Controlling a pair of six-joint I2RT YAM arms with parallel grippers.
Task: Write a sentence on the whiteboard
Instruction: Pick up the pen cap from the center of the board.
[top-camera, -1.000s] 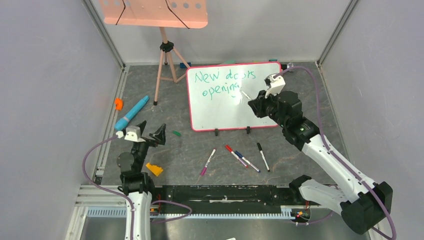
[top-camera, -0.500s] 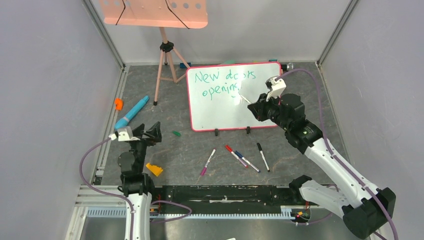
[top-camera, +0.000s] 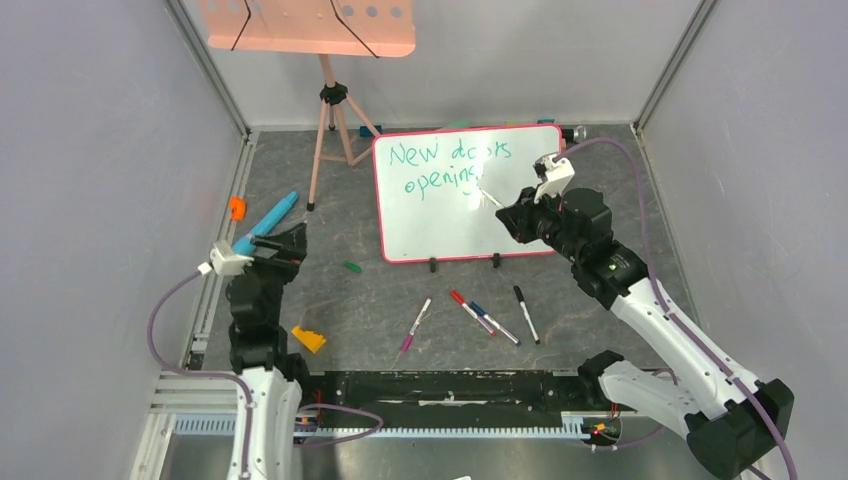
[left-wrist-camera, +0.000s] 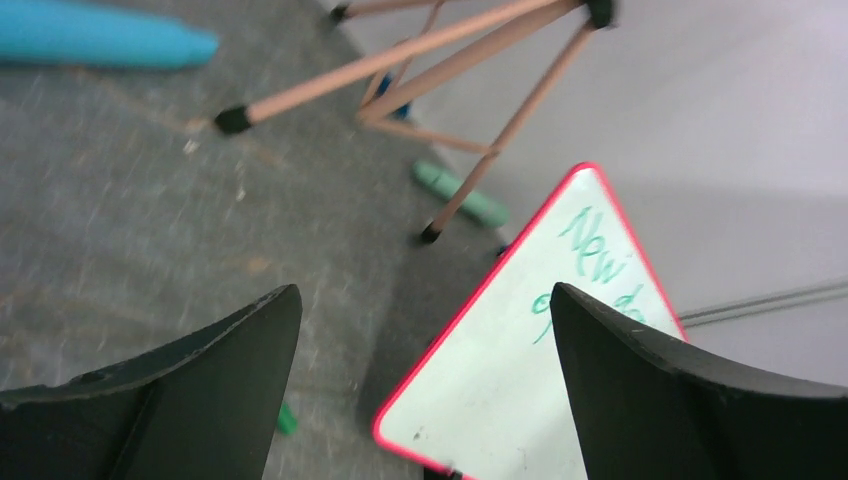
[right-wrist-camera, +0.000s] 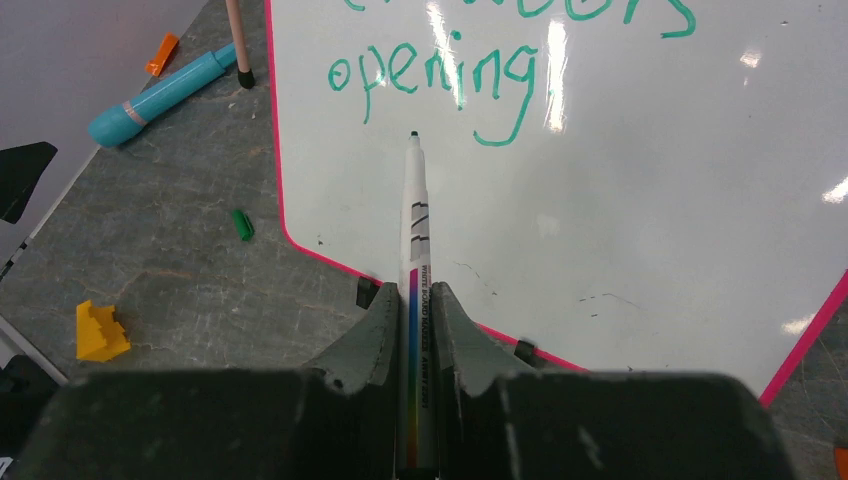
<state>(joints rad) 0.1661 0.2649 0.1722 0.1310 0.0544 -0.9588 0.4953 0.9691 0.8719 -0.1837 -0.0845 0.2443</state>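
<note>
The right end effector is closed narrow on one marker. Its tip points at the whiteboard, which stands straight ahead of it, just under the "e" of "opening". I cannot tell if the tip touches.

If the arm presses too hard, the board may tilt back or slide, because it stands only on two small feet. The marker may also slip between the jaws, and a stroke too high could cross the sentence, just beyond the tip. The left end effector is wide and holds nothing, well apart from the board, so it gives no support.

Counted on the surface:
- four loose pens, nearer than the right end effector
- one yellow wedge, nearer than the left one
- one green cap, beside it
- one big blue marker
- one orange piece
- one tripod, farthest
</note>
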